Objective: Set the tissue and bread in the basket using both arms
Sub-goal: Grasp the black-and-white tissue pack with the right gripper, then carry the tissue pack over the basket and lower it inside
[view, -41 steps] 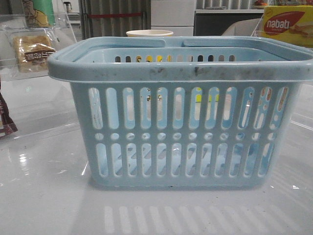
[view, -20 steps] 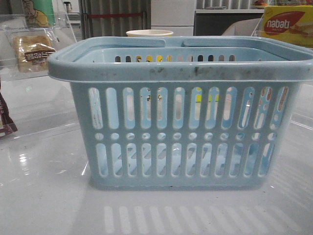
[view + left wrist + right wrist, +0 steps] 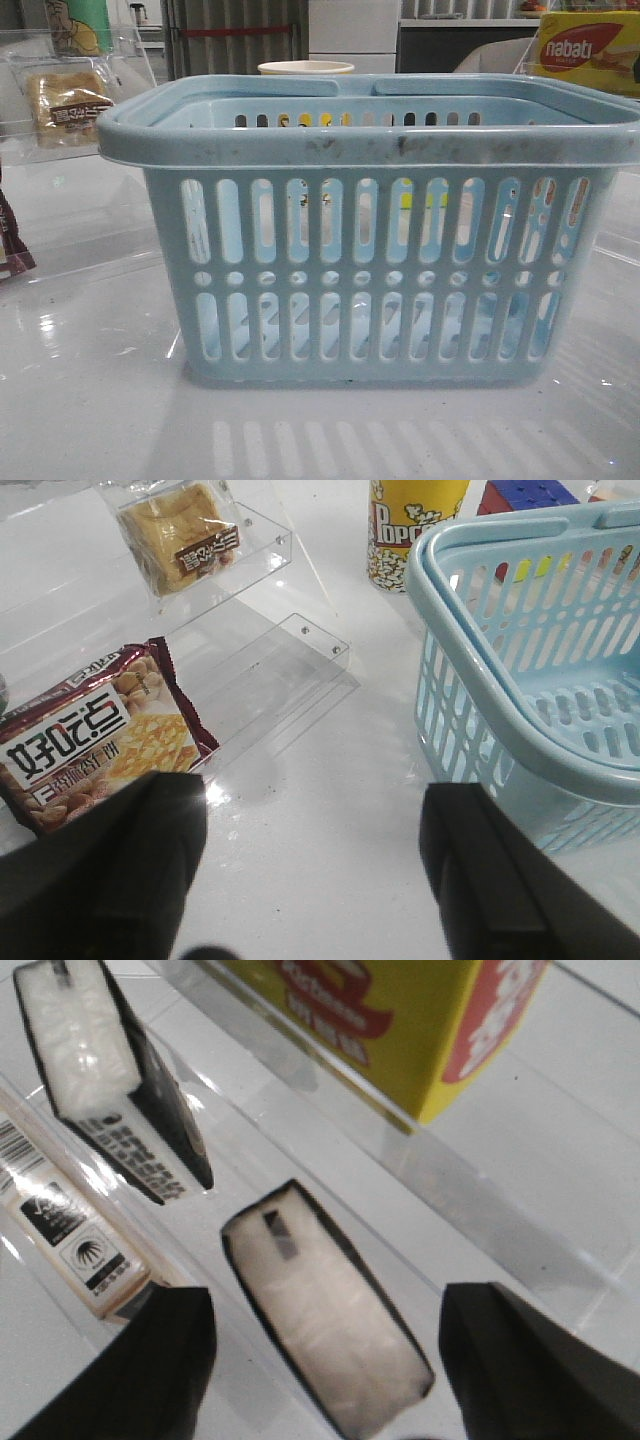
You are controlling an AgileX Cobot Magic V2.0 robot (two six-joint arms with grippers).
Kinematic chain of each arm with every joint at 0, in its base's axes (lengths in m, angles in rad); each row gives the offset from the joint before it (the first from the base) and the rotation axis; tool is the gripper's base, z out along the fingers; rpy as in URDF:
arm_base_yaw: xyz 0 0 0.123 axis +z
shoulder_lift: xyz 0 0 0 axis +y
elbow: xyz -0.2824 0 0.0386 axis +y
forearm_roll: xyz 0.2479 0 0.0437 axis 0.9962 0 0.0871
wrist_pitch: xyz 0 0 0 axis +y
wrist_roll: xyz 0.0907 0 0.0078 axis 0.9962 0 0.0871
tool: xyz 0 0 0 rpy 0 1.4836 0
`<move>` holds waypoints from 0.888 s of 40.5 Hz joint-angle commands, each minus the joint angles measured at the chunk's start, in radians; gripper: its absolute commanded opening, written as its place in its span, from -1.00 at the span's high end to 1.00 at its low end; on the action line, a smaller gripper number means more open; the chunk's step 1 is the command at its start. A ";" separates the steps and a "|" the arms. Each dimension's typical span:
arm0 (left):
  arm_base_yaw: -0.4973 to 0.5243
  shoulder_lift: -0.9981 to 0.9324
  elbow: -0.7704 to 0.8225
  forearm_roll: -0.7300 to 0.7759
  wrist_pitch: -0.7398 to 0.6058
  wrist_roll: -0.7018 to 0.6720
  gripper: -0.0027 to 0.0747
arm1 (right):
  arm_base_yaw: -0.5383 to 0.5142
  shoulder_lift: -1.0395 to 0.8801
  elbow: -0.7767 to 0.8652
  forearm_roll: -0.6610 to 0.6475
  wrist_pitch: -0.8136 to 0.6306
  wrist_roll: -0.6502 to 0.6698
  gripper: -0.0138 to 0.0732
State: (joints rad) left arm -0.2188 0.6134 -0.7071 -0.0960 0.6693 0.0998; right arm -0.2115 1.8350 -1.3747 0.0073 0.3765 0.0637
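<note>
Two end effectors, left (image 3: 315, 870) and right (image 3: 325, 1365), both spread wide, the right straddling a tissue (image 3: 325, 1325).

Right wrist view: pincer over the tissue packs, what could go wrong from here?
1. Two tissue packs sit close: one between the open right pincer fingers, another beside it. Closing could nudge the neighbour.
2. The clear shelf edge and yellow box crowd the lift path.
3. The basket rim is tall; a low carry could clip it.
</note>
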 commanded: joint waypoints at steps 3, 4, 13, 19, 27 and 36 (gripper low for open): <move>-0.006 0.008 -0.028 -0.014 -0.085 -0.001 -0.38 | -0.005 -0.041 -0.039 0.000 -0.078 -0.004 -0.62; -0.006 0.008 -0.028 -0.014 -0.085 -0.001 -0.38 | -0.005 -0.041 -0.039 0.000 -0.078 -0.004 -0.60; -0.006 0.008 -0.028 -0.014 -0.085 -0.001 -0.38 | -0.005 -0.045 -0.039 0.000 -0.063 -0.004 -0.09; -0.006 0.008 -0.028 -0.014 -0.085 -0.001 -0.38 | -0.005 -0.070 -0.039 0.001 -0.038 -0.004 0.07; -0.006 0.008 -0.028 -0.014 -0.085 -0.001 -0.38 | 0.008 -0.183 -0.039 0.016 -0.003 -0.004 0.10; -0.006 0.008 -0.028 -0.014 -0.085 -0.001 -0.38 | 0.099 -0.381 -0.039 0.017 0.068 -0.004 0.12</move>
State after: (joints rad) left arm -0.2188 0.6134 -0.7071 -0.0960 0.6693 0.0998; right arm -0.1490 1.5783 -1.3747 0.0159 0.4722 0.0637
